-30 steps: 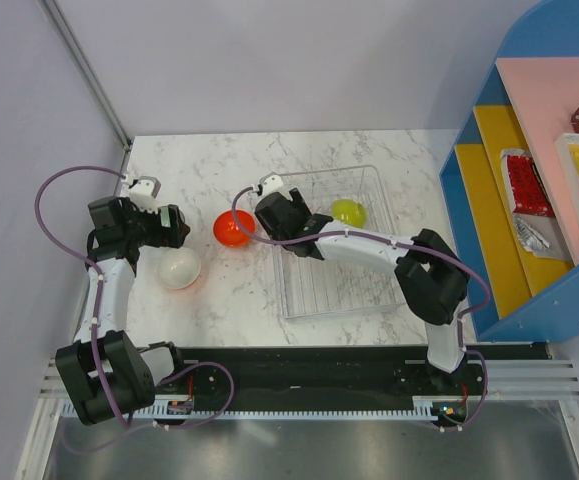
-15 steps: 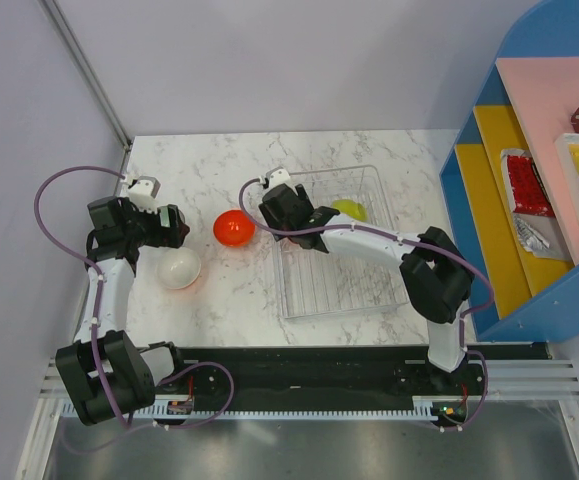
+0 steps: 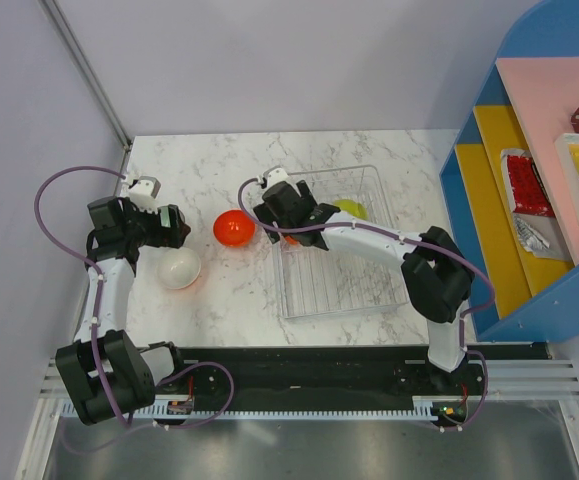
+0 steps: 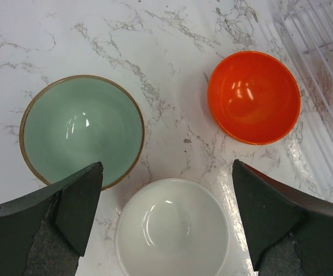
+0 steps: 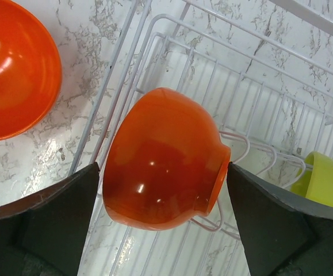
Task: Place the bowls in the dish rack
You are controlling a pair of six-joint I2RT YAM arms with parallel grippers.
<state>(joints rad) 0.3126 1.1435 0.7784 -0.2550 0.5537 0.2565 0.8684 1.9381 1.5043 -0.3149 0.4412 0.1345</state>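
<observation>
In the right wrist view an orange-outside bowl [image 5: 160, 167] lies on its side on the ribs of the clear dish rack [image 5: 258, 75], at its left wall. My right gripper [image 5: 163, 172] stands open astride it, fingers wide on either side. A lime-green bowl [image 5: 327, 178] rests further along in the rack [image 3: 339, 290]. On the marble outside the rack stand a red-orange bowl [image 3: 234, 228], a white bowl [image 3: 179, 268] and a pale mint bowl [image 4: 81, 129]. My left gripper [image 4: 166, 218] hangs open above the white bowl [image 4: 172, 227], holding nothing.
A blue shelf unit [image 3: 529, 200] with packaged goods stands at the right of the table. The grey wall and a metal rail [image 3: 84, 70] border the left side. Both arm bases sit on the black rail [image 3: 309, 375] at the near edge.
My right gripper has opened and let go of the orange-outside bowl, which now lies in the rack. Its arm shifted slightly over the rack's left side. The left arm has not moved.
</observation>
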